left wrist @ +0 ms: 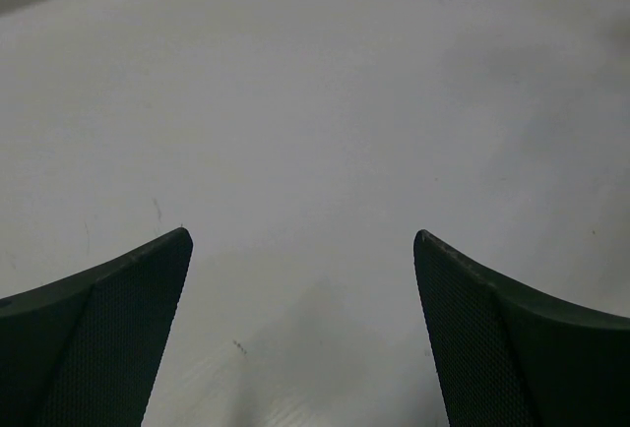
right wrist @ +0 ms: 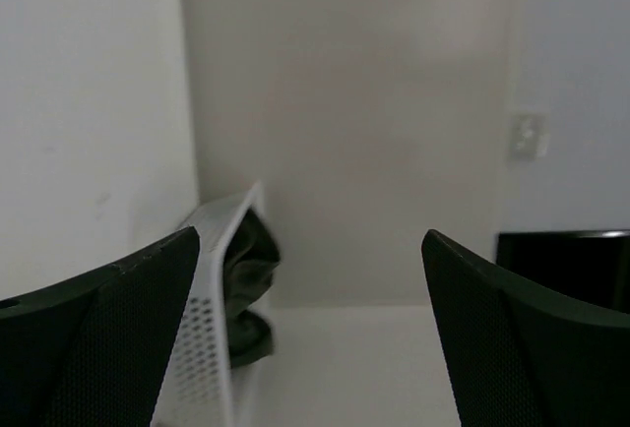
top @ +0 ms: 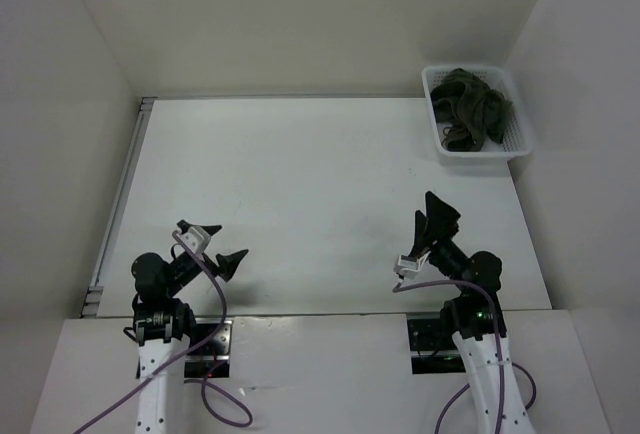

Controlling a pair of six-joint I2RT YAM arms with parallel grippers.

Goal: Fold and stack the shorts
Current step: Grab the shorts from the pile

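The dark olive-green shorts (top: 470, 106) lie crumpled in a white perforated basket (top: 519, 119) at the far right corner of the table. In the right wrist view the shorts (right wrist: 246, 284) bulge over the basket's wall (right wrist: 202, 348). My left gripper (top: 226, 263) is open and empty, low over the bare table near its own base; its fingers (left wrist: 108, 338) stand wide apart over the white surface. My right gripper (top: 438, 216) is open and empty, raised near its base and pointed toward the basket, well short of it.
The white table (top: 300, 194) is closed in by white walls at the left, back and right. A metal rail (top: 115, 199) runs along its left edge. A dark panel (right wrist: 571, 265) shows at the right in the right wrist view.
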